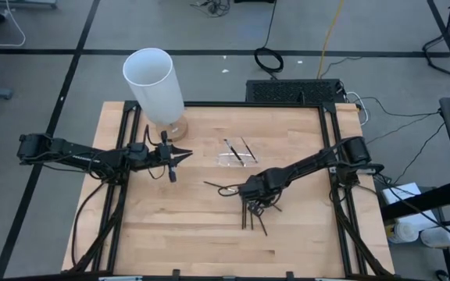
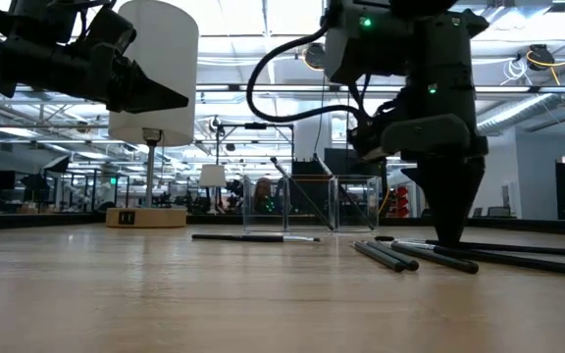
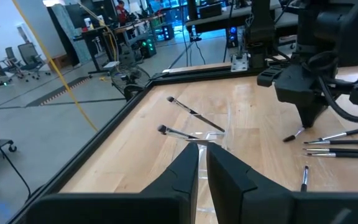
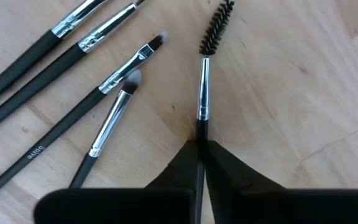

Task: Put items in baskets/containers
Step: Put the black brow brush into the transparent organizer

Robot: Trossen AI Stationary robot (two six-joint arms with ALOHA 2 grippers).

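Fingers of the right gripper are pinched on the handle of a spoolie brush, tips down at the table, just below center of the high view. In the right wrist view its bristled head points toward the top of the frame, and 4 more brushes lie fanned at upper left, dark handles and silver ferrules, apart from the held one. In the high view the right gripper sits at the top of this loose pile, with 1 brush just to its left.

The clear tray lies above the pile, near the center of the table, with 2 brushes leaning in it. The low view shows the tray as a 3-cell clear box behind the right gripper.

The left gripper hovers at left of center, well apart from the tray, with only a narrow slit between its fingers and nothing in it. A white cylinder on a wooden base stands at the upper left of the table, just above that gripper.
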